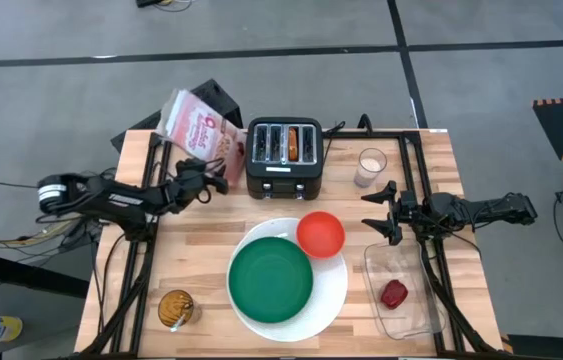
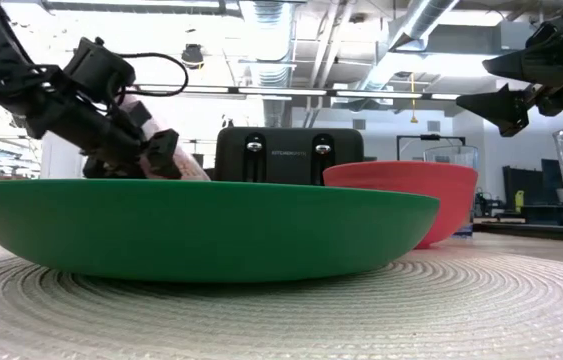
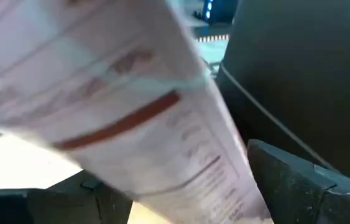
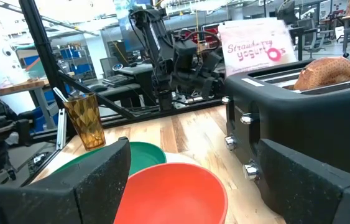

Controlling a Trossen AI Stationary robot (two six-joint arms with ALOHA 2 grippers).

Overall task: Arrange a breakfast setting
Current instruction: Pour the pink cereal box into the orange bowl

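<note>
A large white plate lies at the table's near middle with a green plate on it. A red bowl sits on the white plate's far right rim. A toasted bagel stands in the black toaster. A small red food piece lies in the clear tray. A spoon stands in an amber glass. My left gripper is open at a pink bag left of the toaster. My right gripper is open and empty above the table, right of the bowl. My left gripper's fingers stand on either side of the pink bag's lower part, coming level from the table's left. Whether they touch the bag, I cannot tell.
A clear glass stands right of the toaster, at the far right. The toaster's cord runs off the table's far edge. Bare wood lies between the left arm and the plates.
</note>
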